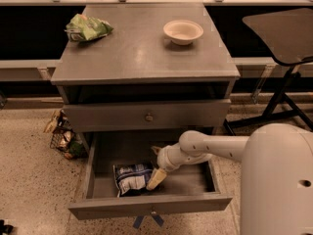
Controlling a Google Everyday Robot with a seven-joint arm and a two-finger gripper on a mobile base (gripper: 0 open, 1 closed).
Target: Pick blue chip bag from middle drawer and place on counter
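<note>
The blue chip bag (131,177) lies flat in the left-middle of the pulled-out middle drawer (151,205), below the counter (142,53). My gripper (156,164) is down inside the drawer, just right of the bag, on a white arm reaching in from the right. Its jaws stand open. The lower finger (155,178) touches the bag's right edge, and the other fingertip (156,150) sits further back, clear of the bag. The bag is not lifted.
A green snack bag (87,27) and a white bowl (183,31) sit on the counter. The drawer above (146,115) is shut. A dark round-cornered table (283,33) stands at the right. A wire basket of snacks (62,137) sits on the floor at the left.
</note>
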